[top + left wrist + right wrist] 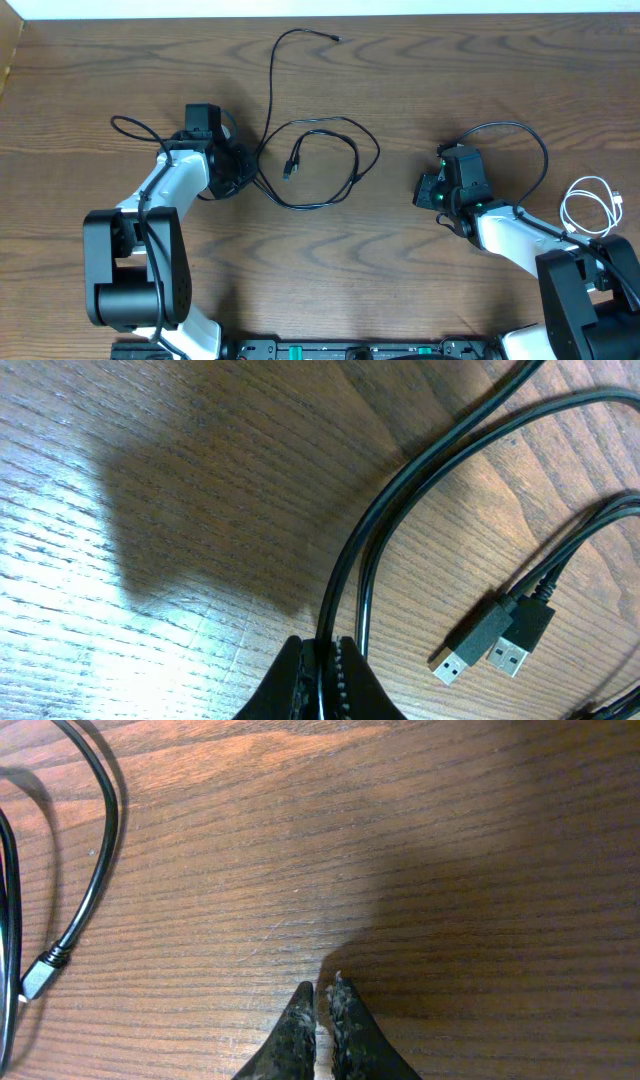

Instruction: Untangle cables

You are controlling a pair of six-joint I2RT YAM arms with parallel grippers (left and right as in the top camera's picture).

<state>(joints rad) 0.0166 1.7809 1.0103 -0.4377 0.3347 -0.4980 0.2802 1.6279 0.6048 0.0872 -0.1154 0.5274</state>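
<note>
Black cables (377, 155) lie looped at the table's middle, and one thin strand (272, 75) runs up toward the far edge. My left gripper (245, 172) sits at the loop's left end. In the left wrist view its jaws (320, 648) are shut on one black cable (345, 575), with a second strand running just right of it. Two USB plugs (470, 650) lie side by side nearby. A short white cable (566, 208) is coiled at the far right. My right gripper (420, 190) (322, 995) is shut and empty over bare wood, right of the loop.
The arms' own thicker black wires (530, 135) arch over the right wrist and beside the left arm (130, 125). In the right wrist view a black cable with a plug end (38, 978) lies at the left edge. The table's far edge (320, 12) runs along the top.
</note>
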